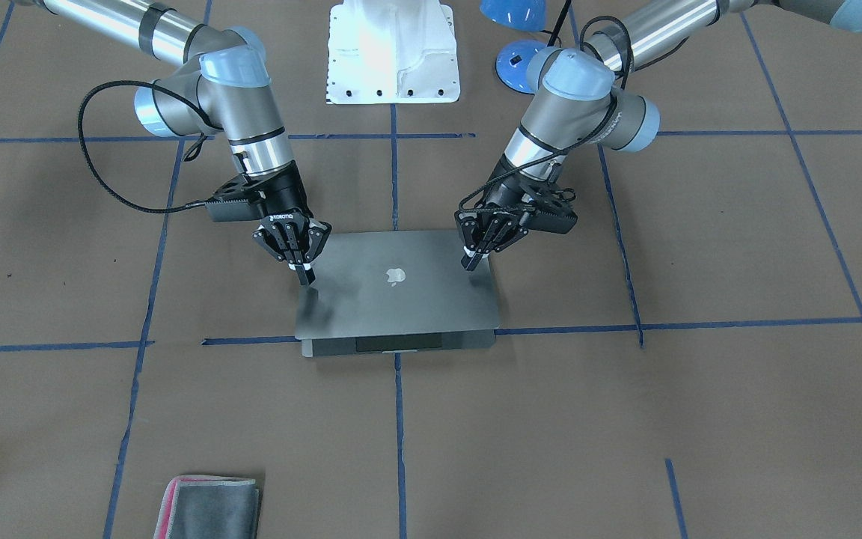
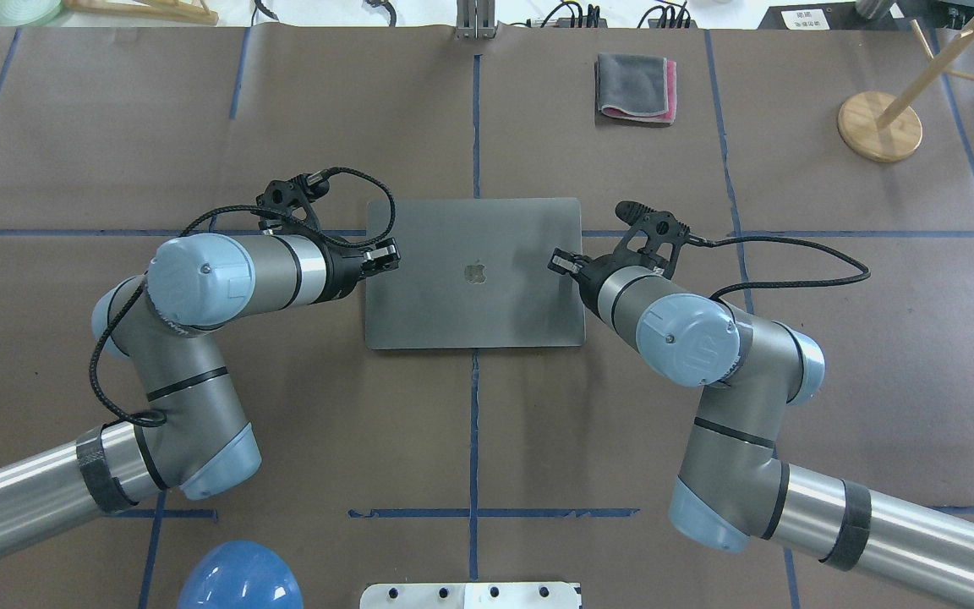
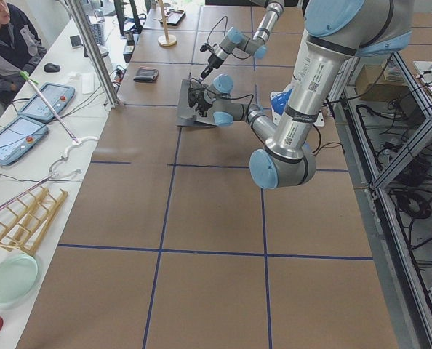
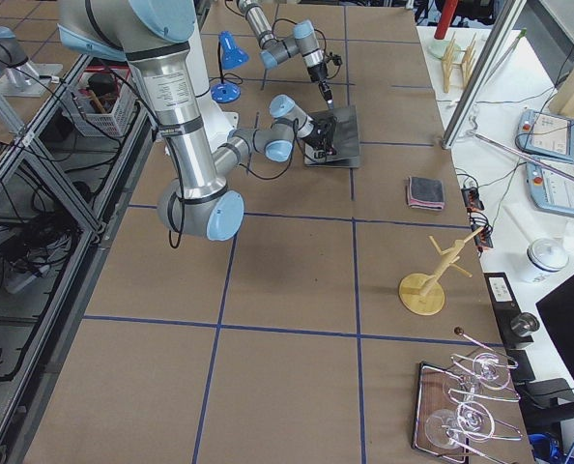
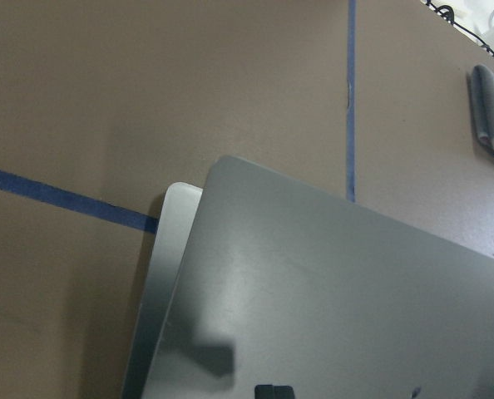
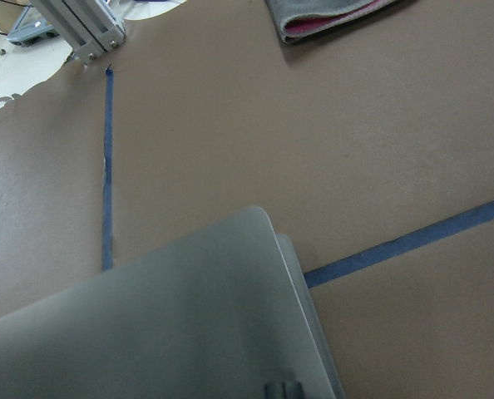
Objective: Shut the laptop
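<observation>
Front view: slim matte-grey metal laptop sits in the middle of the table, lid nearly flat (thin strip of base peeking out). Right gripper and left gripper both have fingers pressed together, tips above the lid. Overhead: rounded rectangle, apple logo centered.

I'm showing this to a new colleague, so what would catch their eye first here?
The laptop at mid-table, its lid almost down with the base peeking out beneath. The left pincer and right pincer, both shut, have their tips above the lid, either side of the logo. A folded cloth lies apart.
</observation>
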Available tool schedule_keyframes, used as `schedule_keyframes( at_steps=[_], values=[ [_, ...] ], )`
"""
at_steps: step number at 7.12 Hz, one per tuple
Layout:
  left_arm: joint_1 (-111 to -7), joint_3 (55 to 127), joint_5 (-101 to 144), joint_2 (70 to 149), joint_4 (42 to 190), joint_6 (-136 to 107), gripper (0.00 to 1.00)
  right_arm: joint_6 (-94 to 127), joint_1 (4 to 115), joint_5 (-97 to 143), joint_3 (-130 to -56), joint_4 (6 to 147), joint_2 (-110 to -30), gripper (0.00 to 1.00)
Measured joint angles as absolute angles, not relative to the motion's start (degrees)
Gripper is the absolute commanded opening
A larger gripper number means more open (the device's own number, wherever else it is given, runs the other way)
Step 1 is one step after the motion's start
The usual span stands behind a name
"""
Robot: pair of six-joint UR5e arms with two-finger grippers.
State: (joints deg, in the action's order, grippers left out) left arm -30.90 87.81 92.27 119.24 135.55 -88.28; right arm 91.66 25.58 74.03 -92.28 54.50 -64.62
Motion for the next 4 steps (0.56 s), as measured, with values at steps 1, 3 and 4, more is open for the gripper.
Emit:
schedule_keyframes(
  at_steps=[1, 3, 4],
  values=[
    [-30.86, 84.24, 91.44, 120.94, 135.56, -87.25, 0.00, 91.59, 25.62, 74.06, -90.51, 54.50, -63.79, 0.03],
    [-31.08, 80.36, 91.36, 122.94, 135.64, -84.74, 0.82, 91.47, 26.37, 76.88, -89.06, 54.90, -62.70, 0.95],
    [-31.60, 80.08, 92.93, 123.17, 135.59, -84.24, 0.99, 91.43, 27.30, 79.93, -89.03, 56.08, -62.33, 1.00]
  ],
)
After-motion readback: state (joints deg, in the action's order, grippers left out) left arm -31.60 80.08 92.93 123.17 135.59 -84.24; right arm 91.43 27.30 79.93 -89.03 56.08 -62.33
